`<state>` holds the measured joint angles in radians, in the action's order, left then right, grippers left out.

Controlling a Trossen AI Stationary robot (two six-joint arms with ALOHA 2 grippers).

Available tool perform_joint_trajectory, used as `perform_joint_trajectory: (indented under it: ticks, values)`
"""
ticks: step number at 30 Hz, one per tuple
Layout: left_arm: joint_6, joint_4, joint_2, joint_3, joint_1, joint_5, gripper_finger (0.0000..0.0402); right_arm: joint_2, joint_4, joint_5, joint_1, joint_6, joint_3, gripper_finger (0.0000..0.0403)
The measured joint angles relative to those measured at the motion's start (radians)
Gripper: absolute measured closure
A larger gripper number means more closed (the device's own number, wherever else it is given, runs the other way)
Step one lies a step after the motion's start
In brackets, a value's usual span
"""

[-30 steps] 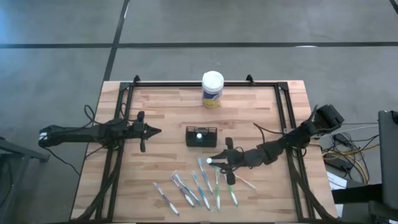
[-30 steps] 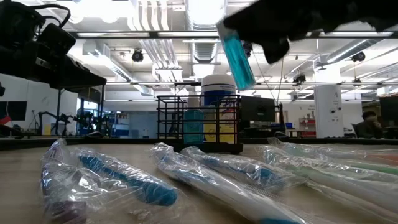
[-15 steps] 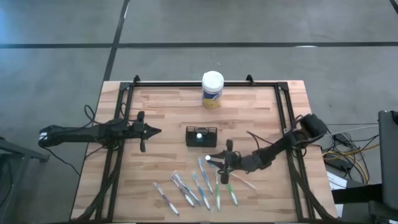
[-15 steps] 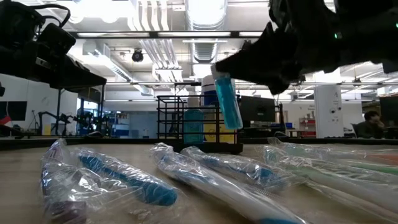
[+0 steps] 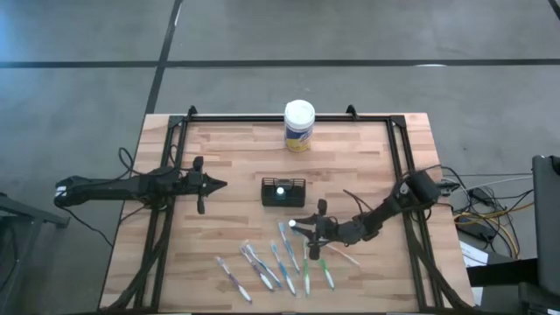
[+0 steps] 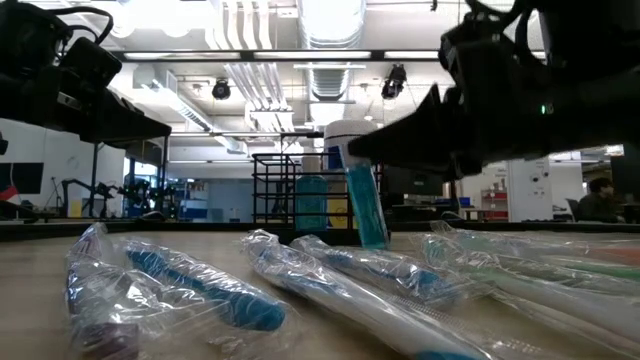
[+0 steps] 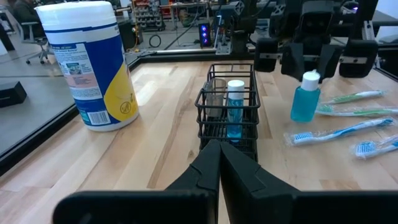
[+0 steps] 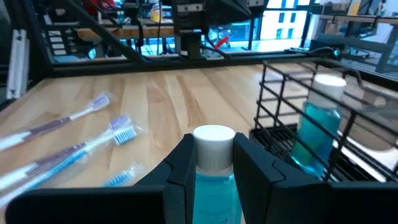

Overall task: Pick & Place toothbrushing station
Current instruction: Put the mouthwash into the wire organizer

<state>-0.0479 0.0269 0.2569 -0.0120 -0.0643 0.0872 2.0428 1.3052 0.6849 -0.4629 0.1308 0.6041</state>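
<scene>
- Right gripper [image 8: 213, 163] is clamped on the white cap of my small blue-liquid tube [image 7: 305, 99], which hangs just beside the black wire-mesh caddy [image 5: 283, 192], over the wrapped toothbrushes [image 5: 289, 262].
- I judge the tube light, stiff and slick, so the cap hold suits.
- Right arm reaches low from the table's edge; left gripper [image 5: 216, 184] waits shut.

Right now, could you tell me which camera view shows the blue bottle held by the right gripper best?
The left wrist view: the held bottle shows whole, white cap pinched by the right gripper, beside the caddy. The right wrist view gives only its cap and shoulders, the low view its blue body, and the high view just the white cap.
</scene>
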Motion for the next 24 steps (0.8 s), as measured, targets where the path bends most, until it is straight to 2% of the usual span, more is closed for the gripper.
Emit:
perform_joint_trajectory:
  ticks: [7,10,17,21,24]
  values:
    - [0.000,0.000,0.000,0.000,0.000,0.000,0.0390,0.059,0.108,0.041,-0.011,0.008,-0.020,0.0333]
    - [0.000,0.000,0.000,0.000,0.000,0.000,0.0390,0.089,0.126,0.059,-0.020,0.018,-0.026,0.0366]
    - [0.000,0.000,0.000,0.000,0.000,0.000,0.0390,0.150,0.216,0.060,-0.029,0.005,-0.025,0.0397]
    - [0.000,-0.001,0.000,0.000,0.000,0.000,0.0390,0.121,0.246,0.059,-0.029,-0.042,-0.026,0.0397]
    - [0.000,0.000,0.000,0.000,0.000,0.000,0.0390,0.048,0.176,0.044,-0.029,-0.073,-0.031,0.0396]
